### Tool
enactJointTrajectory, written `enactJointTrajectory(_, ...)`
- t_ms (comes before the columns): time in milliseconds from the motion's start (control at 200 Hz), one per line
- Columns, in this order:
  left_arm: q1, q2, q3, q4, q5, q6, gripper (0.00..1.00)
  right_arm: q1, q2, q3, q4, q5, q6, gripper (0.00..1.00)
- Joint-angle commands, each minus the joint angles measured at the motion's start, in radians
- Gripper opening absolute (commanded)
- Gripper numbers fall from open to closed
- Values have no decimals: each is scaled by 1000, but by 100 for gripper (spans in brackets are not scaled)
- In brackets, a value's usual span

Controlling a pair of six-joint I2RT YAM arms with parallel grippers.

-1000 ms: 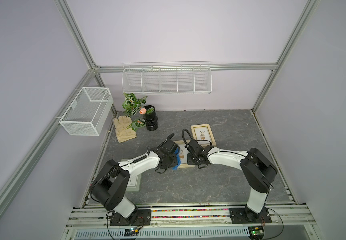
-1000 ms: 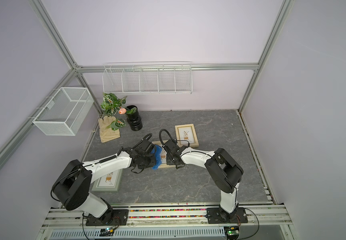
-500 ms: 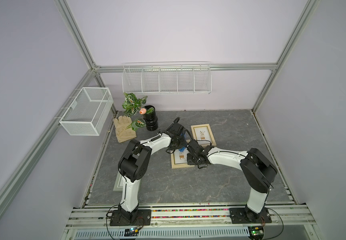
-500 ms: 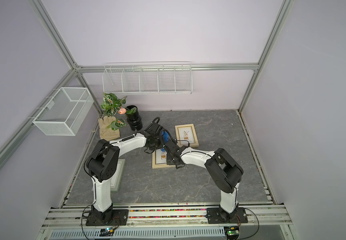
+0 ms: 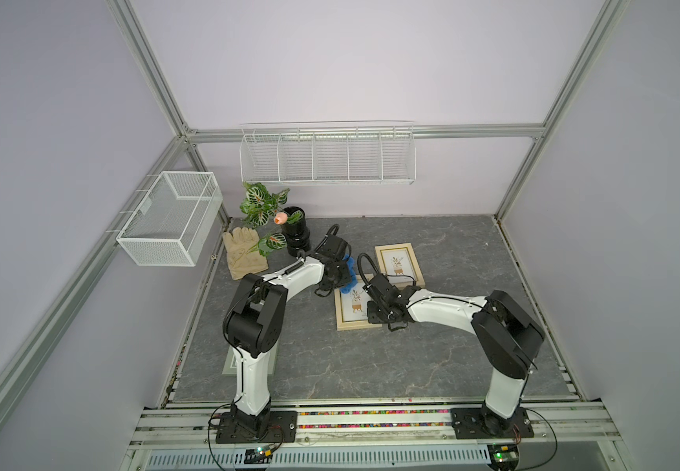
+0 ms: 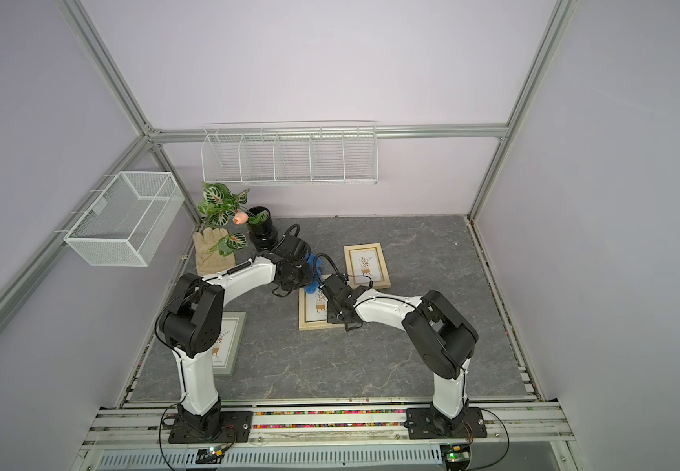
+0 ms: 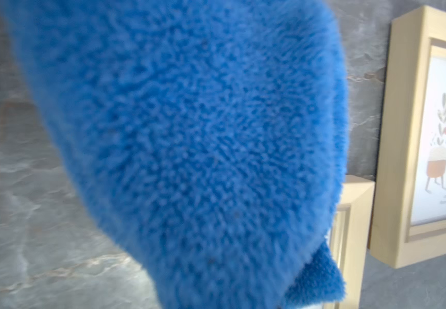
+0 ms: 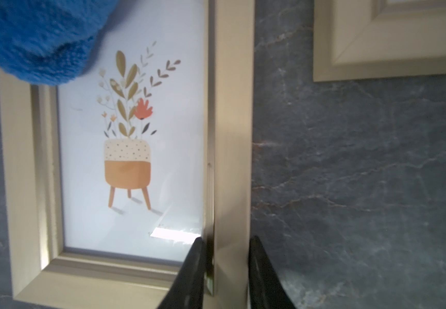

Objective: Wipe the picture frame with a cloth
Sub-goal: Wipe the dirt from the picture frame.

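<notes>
1. Swinging away from the near side since a second ago, the white-and-black left arm [image 5: 289,279] now reaches across the dark grey marbled tabletop [image 5: 371,367] toward the far wall. The right arm has not shifted.
2. The flat light-wood picture frame with a potted-plant print [image 5: 354,312] lies mid-table between the two arms. Its long axis runs from the robot's side toward the far wall, barely skewed, and the printed plant's top points at that wall.
3. The plush royal-blue microfibre cloth [image 6: 312,281] hangs bunched over the frame's far-left corner. Whether it presses on the glass or only brushes it, I cannot tell.
4. The left gripper [image 5: 340,273] is clenched on the cloth, its jaws buried in plush. It is the farther one from the bare glass, which lies from it toward the robot, along the long axis.
5. The right gripper [image 8: 226,248] pinches the frame's right rail close to the near corner — one finger on the glass side, one outside — pinning it flat.
6. By my judgement the coming stroke turns on that axis — a pull toward the robot.
</notes>
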Motion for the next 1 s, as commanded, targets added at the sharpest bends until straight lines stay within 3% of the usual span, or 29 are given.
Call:
enactJointTrajectory(0, -80, 80, 117, -15, 11, -8, 0, 3, 44, -24, -126, 5, 8, 26)
enactJointTrajectory(185, -89, 120, 170, -60, 0, -24, 0, 2, 45, -24, -120, 9, 7, 26)
enactJointTrajectory(440, 40, -47, -49, -101, -142, 5, 0, 2, 42, -39, -107, 6, 8, 26)
enactJointTrajectory(575, 12, -36, -35, -86, -114, -6, 0, 3, 44, -38, -106, 8, 9, 26)
enactJointTrajectory(775, -80, 69, 108, -101, -54, -25, 0, 2, 43, -34, -112, 9, 10, 26)
enactJointTrajectory(995, -3, -6, 2, -126, -118, -3, 0, 2, 41, -40, -111, 13, 10, 26)
